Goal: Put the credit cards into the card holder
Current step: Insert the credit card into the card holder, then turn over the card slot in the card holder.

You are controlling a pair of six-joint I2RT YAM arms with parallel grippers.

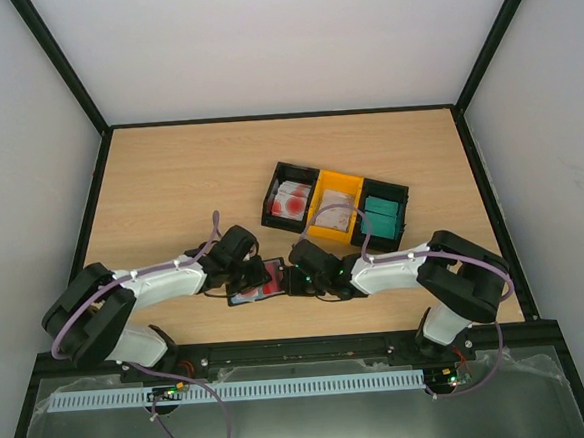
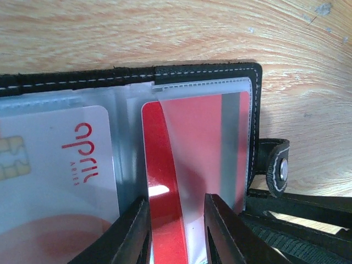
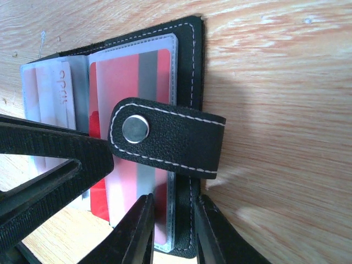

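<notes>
- Card holder (image 1: 276,277) lies opened flat on the wooden table (image 1: 169,177). It sits at the near edge, about midway, between the two arms.
- Three bins stand in a row just far and right of the holder. The left black bin (image 1: 270,195) has red-and-white cards (image 1: 291,201), the yellow bin (image 1: 339,179) has pale cards (image 1: 334,218), and the right black bin (image 1: 404,211) has teal cards (image 1: 382,211). I cannot count the cards in any of them. With all three stocked, most of the job looks to be left.
- Two grippers are down on the holder.
  - The left gripper (image 2: 177,206) reaches in from the left. Its jaws stand a narrow gap apart on either side of a bare strip of red card. I cannot tell whether they nip it or only press on it.
  - The right gripper (image 3: 172,206) reaches in from the right. Its jaws are just as narrow, over the holder's stitched edge. I cannot tell whether it has any hold there.
- I count two cards in the holder.
- One is a red card (image 2: 192,165), on the page beside the snap tab. It lies partly under the clear sleeve (image 2: 209,93) with one long strip uncovered, so I judge it only half seated. This looks like the step in hand.
- The other is a white card (image 2: 55,165) with red lettering, in the next sleeve over. It looks to be in place.
- One snap tab (image 3: 165,137) is undone and folded across the page.
</notes>
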